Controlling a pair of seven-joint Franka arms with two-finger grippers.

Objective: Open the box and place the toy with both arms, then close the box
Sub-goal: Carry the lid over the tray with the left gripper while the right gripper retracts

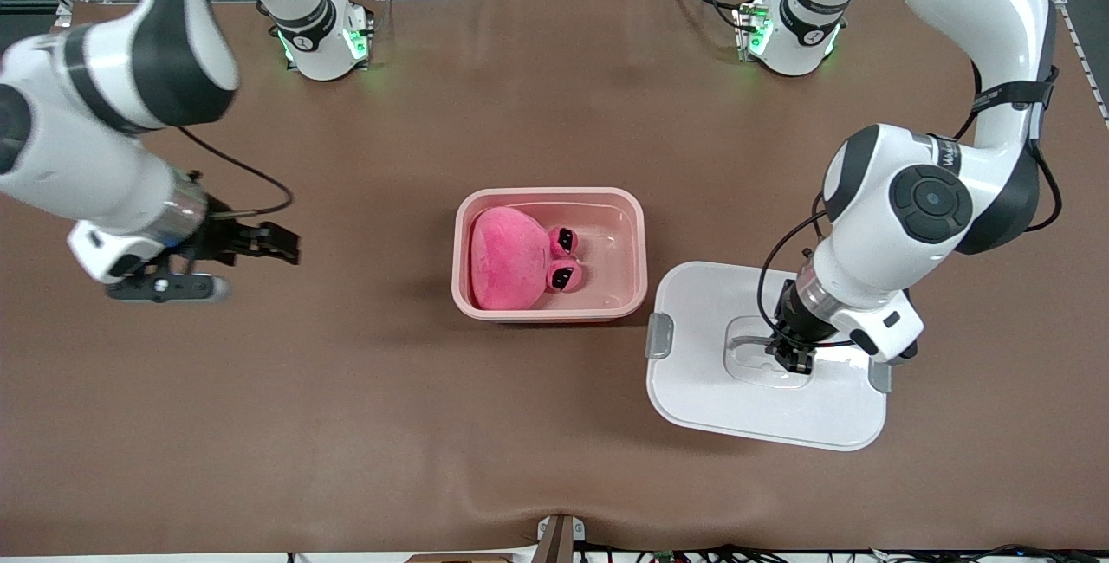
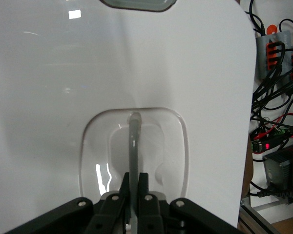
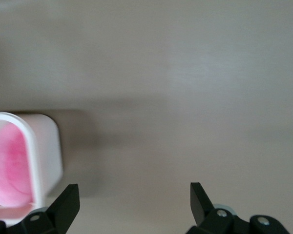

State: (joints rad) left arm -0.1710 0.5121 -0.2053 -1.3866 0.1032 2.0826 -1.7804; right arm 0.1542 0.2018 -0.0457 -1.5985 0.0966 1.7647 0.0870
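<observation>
Left wrist view shows the left gripper pinched on the lid's clear handle: lift level, carry over the box beside it. Right gripper moves, wide.

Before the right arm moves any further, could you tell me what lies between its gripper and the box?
Only bare brown table, seen in the front view, separates the open right gripper from the box.

Left gripper pinched tight on the clear handle — set in the white lid's recessed centre.
</observation>
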